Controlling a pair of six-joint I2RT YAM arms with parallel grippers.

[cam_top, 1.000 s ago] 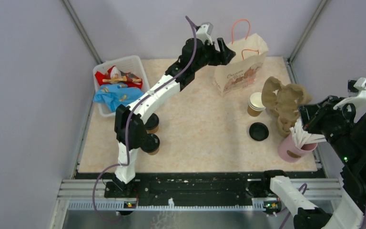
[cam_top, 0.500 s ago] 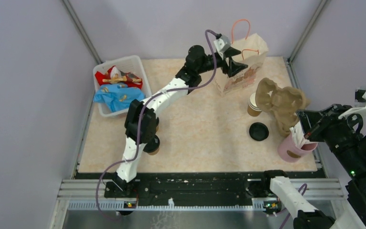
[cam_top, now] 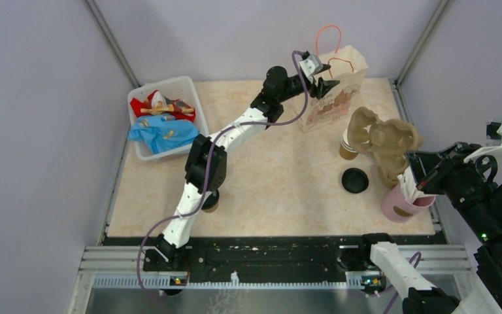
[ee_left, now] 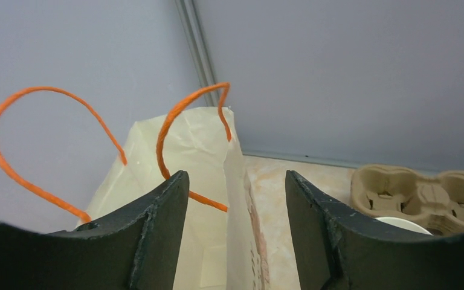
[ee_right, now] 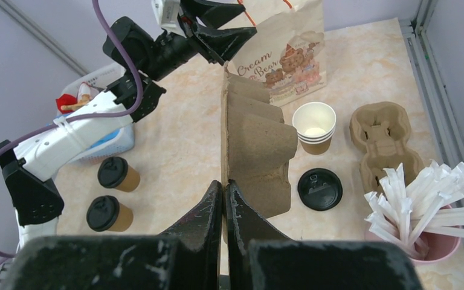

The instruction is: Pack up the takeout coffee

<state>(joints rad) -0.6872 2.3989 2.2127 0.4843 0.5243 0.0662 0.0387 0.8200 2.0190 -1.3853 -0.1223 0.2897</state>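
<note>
Left gripper [ee_left: 235,181]: partly open, empty, at the mouth of the paper bag [ee_left: 199,151].
Right gripper [ee_right: 223,194]: clamped on a tray [ee_right: 257,139] held on edge; I can't tell if it touches the table [ee_right: 181,145].
Coffee cups [ee_right: 118,173]: two, lidded, beside my left arm, well apart from the bag.

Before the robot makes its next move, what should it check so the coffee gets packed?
1. The paper bag stands upright, mouth open: ok.
2. The left gripper is open at the bag's mouth: ok.
3. The right gripper is shut on the pulp tray: ok.
4. Both lidded cups upright, lids on: ok.
5. Cups in the tray: not ok, they stand on the table.
6. Room inside the bag: cannot tell.
</note>
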